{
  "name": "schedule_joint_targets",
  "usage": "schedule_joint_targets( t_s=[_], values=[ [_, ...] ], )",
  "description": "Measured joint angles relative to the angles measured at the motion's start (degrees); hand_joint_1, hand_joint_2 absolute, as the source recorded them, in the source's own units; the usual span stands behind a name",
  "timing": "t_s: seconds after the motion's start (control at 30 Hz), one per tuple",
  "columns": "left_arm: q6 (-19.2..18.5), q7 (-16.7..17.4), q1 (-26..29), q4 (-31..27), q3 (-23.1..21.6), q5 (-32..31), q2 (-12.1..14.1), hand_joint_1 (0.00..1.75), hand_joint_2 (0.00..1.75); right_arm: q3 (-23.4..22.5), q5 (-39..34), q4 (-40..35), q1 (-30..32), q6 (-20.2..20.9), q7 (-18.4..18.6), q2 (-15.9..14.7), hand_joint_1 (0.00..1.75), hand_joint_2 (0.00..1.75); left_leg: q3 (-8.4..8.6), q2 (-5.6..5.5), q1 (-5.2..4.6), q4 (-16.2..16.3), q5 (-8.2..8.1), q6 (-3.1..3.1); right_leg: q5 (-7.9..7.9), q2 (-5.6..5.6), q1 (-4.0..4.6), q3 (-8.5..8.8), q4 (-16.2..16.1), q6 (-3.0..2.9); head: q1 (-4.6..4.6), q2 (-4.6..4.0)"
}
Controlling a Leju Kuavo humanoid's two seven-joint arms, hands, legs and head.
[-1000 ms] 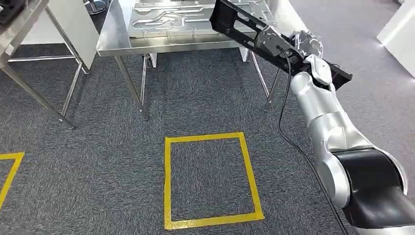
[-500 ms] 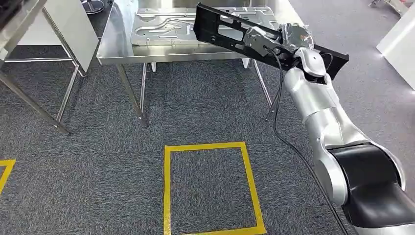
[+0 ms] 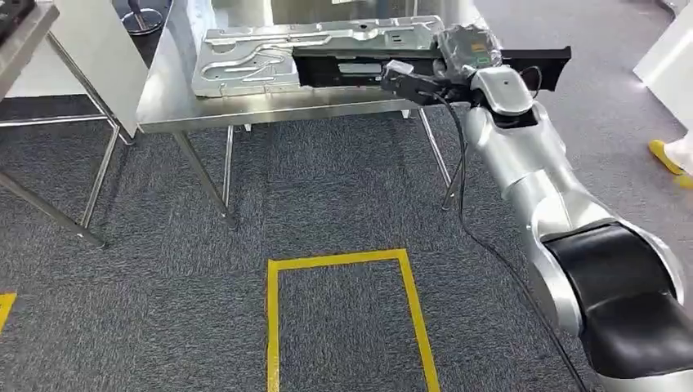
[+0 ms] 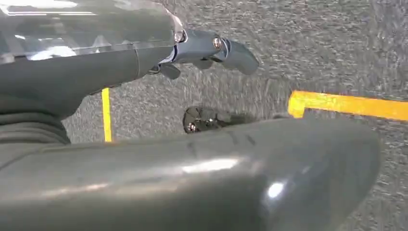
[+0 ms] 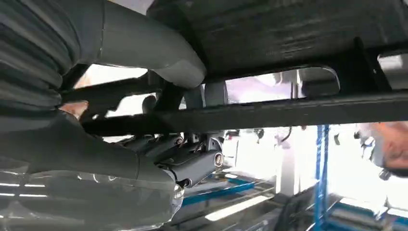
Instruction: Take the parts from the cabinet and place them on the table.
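We see the long black part point(image 3: 425, 67) lying nearly level, its long axis running left to right across the scene — one end points left over the steel table point(image 3: 163, 106), the other juts out to the right past the table's right edge, beyond the silver right arm point(image 3: 531, 175). The right hand point(image 3: 458, 61) holds it near the middle; in the right wrist view the thick thumb point(image 5: 159, 53) and the darker fingers point(image 5: 192, 163) are clamped around a black rail of the part point(image 5: 288, 113), with openings in the part showing light behind.

On the table, just to the left of and behind the black part, lies a flat silver stamped panel point(image 3: 245, 61), its long side also running left to right. We cannot tell whether the black part touches the tabletop or the panel.

The left hand point(image 4: 202, 50) hangs over the grey carpet point(image 3: 327, 188); its fingers are curled in with nothing between them. Yellow tape point(image 3: 343, 261) marks a rectangle on the carpet, nearer to us than the table. At the far right edge a yellow shoe point(image 3: 666, 155) of a person stands on the floor.
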Motion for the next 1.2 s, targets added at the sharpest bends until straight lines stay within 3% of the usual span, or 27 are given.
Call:
schedule_joint_targets(
  t_s=[0.03, 0.07, 0.13, 0.17, 0.2, 0.3, 0.37, 0.43, 0.5, 0.53, 0.57, 0.6, 0.63, 0.67, 0.7, 0.77, 0.8, 0.83, 0.87, 0.9, 0.97, 1.0, 1.03, 1.1, 1.13, 1.17, 1.2],
  values=[
    [0.0, 0.0, 0.1, 0.0, 0.0, 0.1, 0.2, 0.0, 0.0, 0.7, 0.4, 0.3, -0.1, 0.0, -0.1, 0.2, 1.75, 1.75, -0.37, 0.0, 0.0, -2.1, 1.37, 0.08, -0.58, 0.17, 0.03, 0.71, 0.0, 0.04, -0.02, 0.0],
    [0.0, 0.0, 0.2, 0.0, 0.0, 0.1, 0.3, 0.0, 0.0, 1.3, 1.0, 0.6, -0.5, -0.1, -0.1, 0.4, 1.75, 1.75, -0.01, 0.0, -0.02, -5.6, 4.19, 0.23, -1.11, 0.28, 0.06, 1.38, 0.0, 0.11, 0.0, 0.0],
    [0.2, 0.0, 0.5, 0.0, 0.0, 0.5, 0.6, 0.0, 0.0, 2.6, 1.6, 1.0, -1.2, -0.4, -0.3, 0.9, 1.75, 1.75, 1.42, 0.0, -0.12, -15.1, 13.49, 0.89, -2.24, 0.48, 0.15, 2.66, 0.0, 0.37, 0.0, 0.0],
    [0.3, 0.0, 0.6, 0.1, 0.0, 0.6, 0.7, 0.0, 0.0, 3.1, 1.7, 1.4, -1.4, -0.8, -0.4, 1.0, 1.75, 1.75, 1.11, -0.04, -0.39, -17.6, 15.72, 1.12, -2.74, 0.59, 0.29, 3.03, 0.2, 0.7, 0.0, 0.0],
    [0.3, 0.0, 0.6, 0.1, 0.0, 0.7, 0.8, 0.0, 0.0, 3.4, 1.8, 1.6, -1.6, -0.8, -0.6, 1.1, 1.75, 1.75, 1.79, -0.02, -0.53, -17.6, 14.77, 1.36, -2.94, 0.73, 0.3, 2.97, 0.1, 1.09, 0.02, 0.0],
    [0.3, 0.0, 0.4, 0.1, 0.0, 0.8, 0.8, 0.0, 0.0, 4.2, 1.7, 1.8, -2.3, -0.8, -0.8, 1.3, 1.75, 1.75, 2.11, -0.08, -0.69, -17.6, 14.44, 2.44, -3.9, 0.66, 0.25, 3.79, 0.1, 2.26, 0.0, 0.0],
    [0.3, 0.0, 0.3, 0.1, 0.0, 0.9, 0.8, 0.0, 0.0, 4.4, 1.6, 1.8, -3.3, -0.9, -0.9, 1.4, 1.75, 1.75, 3.44, -0.18, -0.23, -18.4, 14.24, 2.75, -5.06, 0.49, -0.02, 3.04, 2.5, 3.05, 0.02, 0.0],
    [0.3, 0.0, 0.1, 0.1, 0.0, 1.0, 0.9, 0.0, 0.0, 5.1, 1.6, 1.9, -4.0, -0.9, -1.1, 1.5, 1.75, 1.75, 4.2, -0.15, -0.14, -18.4, 13.54, 2.97, -8.91, 0.24, -0.21, -1.92, 11.8, 3.69, 0.02, 0.0],
    [0.3, 0.0, 0.3, 0.1, 0.0, 1.1, 0.9, 0.0, 0.0, 5.7, 1.7, 2.4, -3.2, -1.0, -1.3, 1.5, 1.75, 1.75, 5.38, -0.28, -0.14, -18.4, 12.54, 2.99, -10.19, 0.2, -0.44, -6.17, 17.8, 3.95, 0.02, 0.0],
    [0.3, 0.0, 0.5, 0.1, 0.0, 1.1, 0.9, 0.0, 0.0, 5.9, 1.7, 2.6, -2.7, -1.1, -1.3, 1.5, 1.75, 1.75, 6.12, -0.41, -0.14, -18.4, 12.03, 2.98, -8.89, 0.13, -0.47, -6.71, 17.2, 3.85, 0.02, 0.0],
    [0.4, 0.0, 0.6, 0.1, 0.0, 1.1, 0.9, 0.0, 0.0, 6.2, 1.7, 2.8, -2.4, -1.2, -1.3, 1.5, 1.75, 1.75, 6.85, -0.52, -0.15, -18.4, 11.51, 2.92, -6.37, 0.08, -0.46, -6.35, 14.4, 3.36, 0.02, 0.0],
    [0.4, 0.0, 0.6, 0.1, 0.0, 1.2, 0.9, 0.0, 0.0, 6.4, 1.8, 2.8, -2.3, -1.4, -1.3, 1.5, 1.75, 1.75, 7.5, -0.59, -0.19, -18.4, 11.03, 2.85, -2.82, 0.07, -0.41, -5.39, 10.0, 2.99, 0.02, 0.0],
    [0.4, 0.0, 0.6, 0.1, 0.0, 1.3, 0.9, 0.0, 0.0, 6.5, 1.7, 2.8, -2.6, -2.0, -1.2, 1.5, 1.75, 1.75, 8.15, -0.61, -0.22, -18.4, 10.46, 2.7, 1.98, 0.04, -0.15, -4.1, 3.9, 2.53, 0.02, 0.0],
    [0.5, 0.0, 0.6, 0.1, 0.0, 1.3, 0.7, 0.0, 0.0, 6.6, 1.7, 2.8, -2.6, -2.3, -1.2, 1.5, 1.75, 1.75, 8.41, -0.53, -0.08, -18.5, 10.11, 2.43, 3.23, -0.16, 0.29, -3.65, 1.9, 2.09, 0.02, 0.0],
    [0.5, 0.0, 0.4, 0.1, 0.0, 1.5, 0.7, 0.0, 0.0, 6.7, 1.6, 2.9, -2.6, -3.1, -1.1, 1.6, 1.75, 1.75, 8.56, -0.56, -0.05, -18.8, 10.02, 2.16, 2.95, -0.15, 0.87, -3.66, 0.8, 1.99, -0.04, 0.0],
    [0.5, 0.0, 0.3, 0.1, 0.1, 2.1, 0.7, 0.0, 0.0, 6.9, 1.6, 2.9, -2.6, -3.5, -0.5, 2.1, 1.75, 1.75, 8.87, -0.51, 0.01, -18.8, 9.53, 1.39, 2.03, -0.2, 1.2, -2.98, 0.2, 1.05, -0.04, 0.0],
    [0.5, 0.0, 0.3, 0.1, 0.1, 2.4, 0.7, 0.0, 0.0, 7.0, 1.6, 2.9, -2.6, -3.7, -0.2, 2.3, 1.75, 1.75, 9.28, -0.45, -0.18, -18.9, 9.39, 1.12, 1.54, -0.28, 1.2, -2.49, 0.1, 0.6, -0.09, 0.0],
    [0.6, 0.0, 0.1, 0.1, 0.2, 2.7, 0.8, 0.0, 0.0, 7.0, 1.6, 2.9, -2.6, -4.0, 0.8, 2.7, 1.75, 1.75, 9.19, -0.45, -0.19, -18.8, 8.73, 0.85, 1.41, -0.31, 0.26, -1.38, -0.7, 0.19, -0.07, 0.0],
    [0.7, 0.1, 0.1, 0.1, 0.3, 3.2, 0.9, 0.0, 0.0, 7.0, 1.7, 2.9, -2.8, -4.1, 1.5, 3.4, 1.75, 1.75, 8.76, -0.26, -0.24, -16.6, 8.53, 0.83, 1.16, -0.2, 0.45, -0.61, -1.2, -0.04, -0.07, 0.0],
    [0.7, 0.3, -0.1, 0.1, 0.4, 3.6, 0.9, 0.0, 0.0, 7.0, 2.0, 3.1, -2.9, -4.3, 2.3, 4.2, 1.75, 1.75, 6.97, -0.24, -0.15, -12.5, 7.59, 0.76, 0.84, -0.18, 0.34, 0.15, -1.4, -0.47, -0.09, 0.0],
    [0.8, 0.7, -0.2, 0.1, 0.5, 4.1, 1.0, 0.0, 0.0, 7.2, 2.5, 3.9, -1.8, -4.5, 3.4, 6.1, 1.75, 1.75, 2.2, -0.24, -0.09, -3.2, 3.96, 0.4, -0.37, 0.17, 0.29, 1.87, -1.6, -0.66, -0.07, 0.0],
    [0.9, 0.7, -0.1, 0.1, 0.6, 4.2, 1.0, 0.0, 0.0, 7.2, 2.6, 4.2, -1.0, -4.5, 3.5, 6.5, 1.75, 1.75, 0.23, -0.23, -0.09, -0.3, 2.53, 0.21, -1.08, 0.2, 0.32, 2.76, -1.6, -0.65, -0.09, 0.0],
    [1.1, 0.9, -0.1, 0.1, 0.6, 4.3, 1.1, 0.0, 0.0, 7.3, 2.7, 4.5, -0.3, -4.4, 3.6, 7.2, 1.75, 1.75, -1.16, -0.22, -0.08, 0.3, 2.34, 0.01, -1.76, 0.21, 0.31, 3.68, -1.6, -0.56, -0.09, 0.0],
    [1.9, 1.2, 0.2, 0.1, 0.9, 5.0, 1.1, 0.0, 0.0, 7.5, 2.9, 4.8, -0.1, -4.4, 4.1, 8.1, 1.75, 1.75, -1.29, -0.14, -0.01, -5.3, 6.21, -0.16, -3.12, 0.24, 0.19, 5.42, -1.6, -0.26, -0.09, 0.0],
    [2.4, 1.3, 0.4, 0.1, 1.2, 5.3, 1.1, 0.0, 0.0, 7.5, 2.9, 4.8, -0.4, -4.4, 4.3, 8.7, 1.75, 1.75, -0.65, -0.05, 0.07, -10.0, 10.05, -0.19, -3.83, 0.25, 0.15, 6.27, -1.6, -0.12, -0.09, 0.0],
    [2.9, 1.4, 0.6, 0.1, 1.6, 5.5, 1.1, 0.0, 0.0, 7.5, 2.9, 4.8, -0.5, -4.4, 4.6, 9.4, 1.75, 1.75, -0.17, 0.09, 0.16, -15.1, 15.88, -0.09, -4.71, 0.25, 0.19, 7.08, -1.6, 0.08, -0.09, 0.0],
    [3.1, 1.4, 0.8, 0.1, 1.6, 5.6, 1.1, 0.0, 0.0, 7.5, 2.9, 5.0, -0.5, -4.4, 4.6, 9.7, 1.75, 1.75, -0.25, 0.18, -0.05, -18.6, 18.69, 0.23, -5.53, 0.45, 0.45, 7.79, -1.0, 0.43, -0.07, 0.0]
  ],
)
